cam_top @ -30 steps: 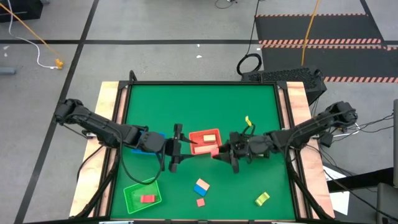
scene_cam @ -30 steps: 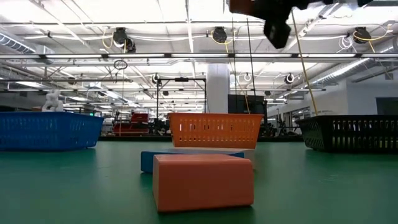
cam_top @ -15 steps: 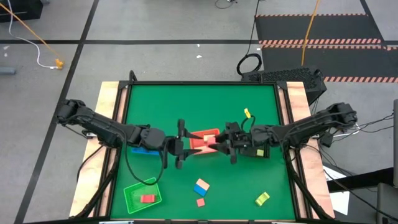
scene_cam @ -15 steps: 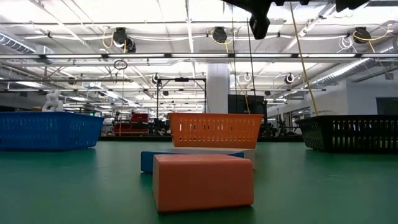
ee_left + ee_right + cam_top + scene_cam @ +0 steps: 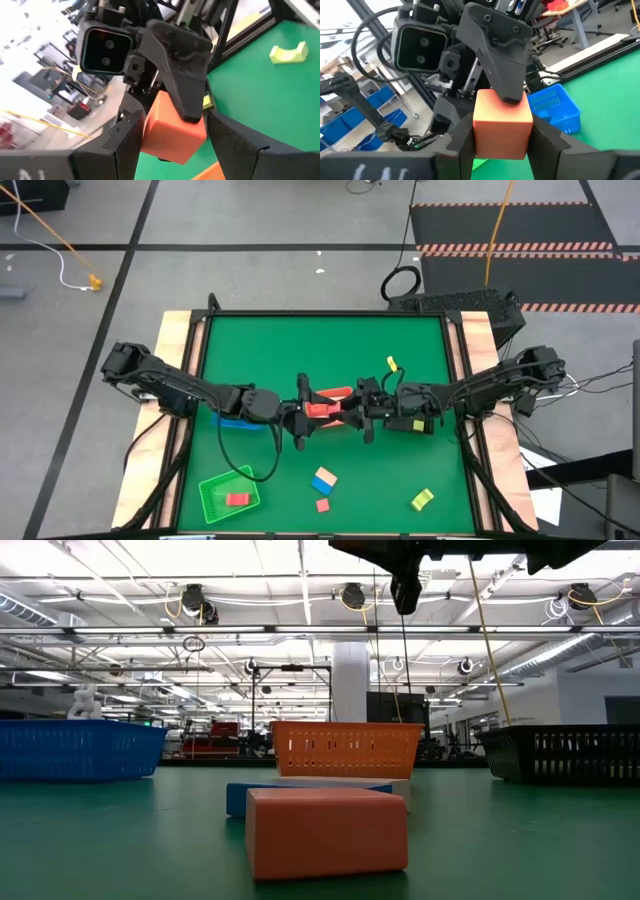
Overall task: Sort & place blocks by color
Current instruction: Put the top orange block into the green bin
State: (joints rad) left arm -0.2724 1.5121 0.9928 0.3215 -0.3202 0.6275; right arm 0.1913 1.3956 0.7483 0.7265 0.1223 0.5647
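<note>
I see both grippers at one smooth, matte red block [image 5: 322,409] at centre frame, only the right pinching it. They've closed in together since a second ago, now hiding the red tray.

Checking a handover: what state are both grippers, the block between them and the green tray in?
Left gripper: part open around the orange block.
Right gripper: shut on the orange block.
Orange block: off the table, gripped by the right gripper only.
Green tray: holds one red block.
</note>
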